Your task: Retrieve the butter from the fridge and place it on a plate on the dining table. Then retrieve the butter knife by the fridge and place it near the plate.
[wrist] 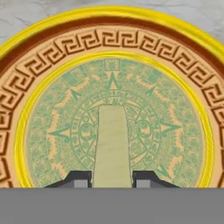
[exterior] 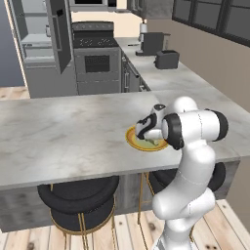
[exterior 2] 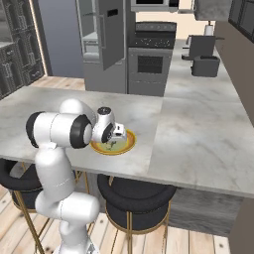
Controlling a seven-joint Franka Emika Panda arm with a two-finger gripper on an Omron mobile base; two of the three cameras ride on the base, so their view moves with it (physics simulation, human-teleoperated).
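Your gripper [wrist: 112, 180] is positioned directly over the plate [wrist: 52, 48], which rests on the dining table [exterior: 58, 132] near its front edge. In the hand view, the butter [wrist: 112, 144] extends from between the two fingertips [wrist: 78, 179] toward the middle of the plate's pale green centre. The jaws stand on either side of the stick and are closed on it.

From these pictures you cannot tell whether the butter already touches the plate surface or hangs just above it. Treat it as not yet released.

Status of the task, judged from the present scene:
1. Butter taken from the fridge [exterior 2: 101, 39]: done. The stick is at the plate, well apart from the fridge.
2. Butter placed on the plate: in hand. The stick is centred well within the orange-yellow rim, so the release appears to need only a short descent, if any, and an opening of the jaws.
3. Butter knife fetched from beside the fridge: not yet started. You cannot make out the knife at this range in either base view.
4. Knife laid near the plate: not yet started.

Note that the fridge door [exterior: 61, 34] stands open. Expect to drive the base back toward the fridge for step 3, since it lies beyond the far side of the table.
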